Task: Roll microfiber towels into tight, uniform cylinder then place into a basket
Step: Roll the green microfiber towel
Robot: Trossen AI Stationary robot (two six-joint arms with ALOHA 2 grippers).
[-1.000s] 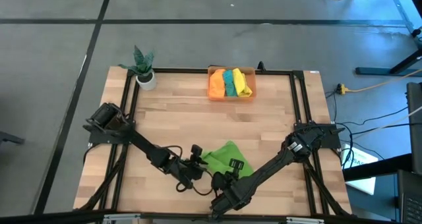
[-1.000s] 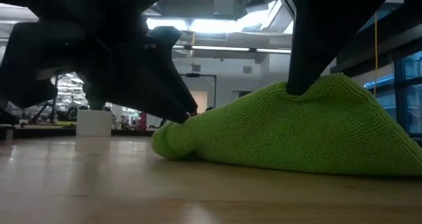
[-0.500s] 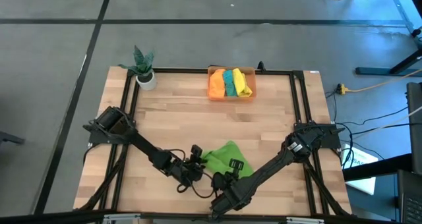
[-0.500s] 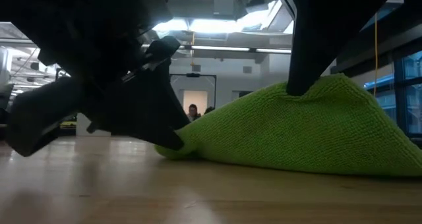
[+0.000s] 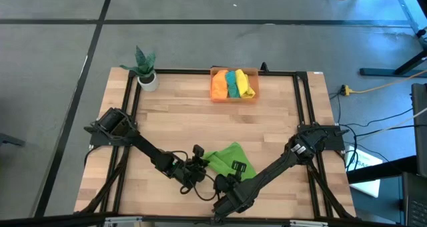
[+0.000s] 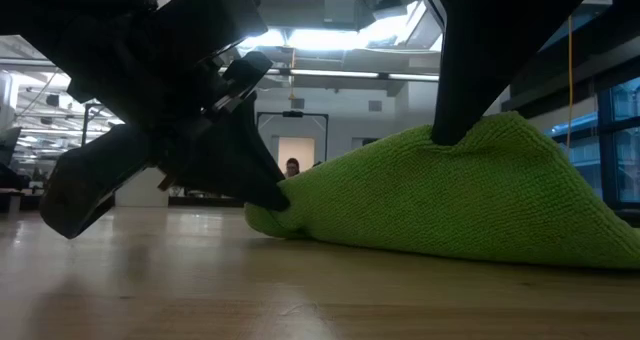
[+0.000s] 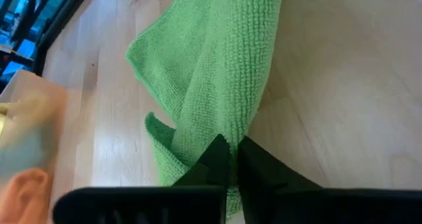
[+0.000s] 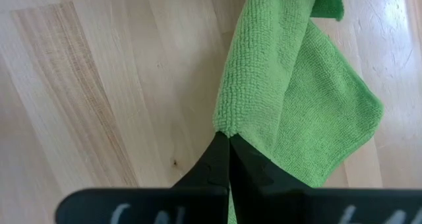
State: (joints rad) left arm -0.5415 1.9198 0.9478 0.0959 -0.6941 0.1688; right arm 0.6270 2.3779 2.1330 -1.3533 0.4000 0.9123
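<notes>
A light green microfiber towel [image 5: 230, 157] lies bunched on the wooden table near its front edge. My left gripper [image 5: 202, 164] is at the towel's left end and is shut on it. My right gripper [image 5: 235, 168] comes down on the towel's near side and is shut on it. In the low view the towel [image 6: 450, 200] rises to a peak under the right finger, and its lower edges rest on the table. The orange basket [image 5: 234, 99] stands at the far edge. It holds rolled orange, teal and yellow towels. My left gripper pinches the folded left end of the towel [image 7: 223, 133] between its two fingers, in more than one layer. The fingers [image 6: 262, 180] slant down from the table's left. That end sits low, at the table top. My right gripper pinches a folded corner of the towel [image 8: 227, 128] between its fingertips. The fingers point steeply down from above. The cloth is drawn up into a peak [image 6: 470, 135] below them, while its lower parts stay on the table.
A white pot with a green plant [image 5: 148, 80] stands at the table's far left corner. Black frame rails run along the table's edges. Bare wood lies between the towel and the basket.
My left gripper has sunk toward the table and rolled a little, ending with its fingertips on the towel's left end. That end, rounded before, now looks squeezed at the fingertips. The rest of the towel and my right gripper have kept still.
</notes>
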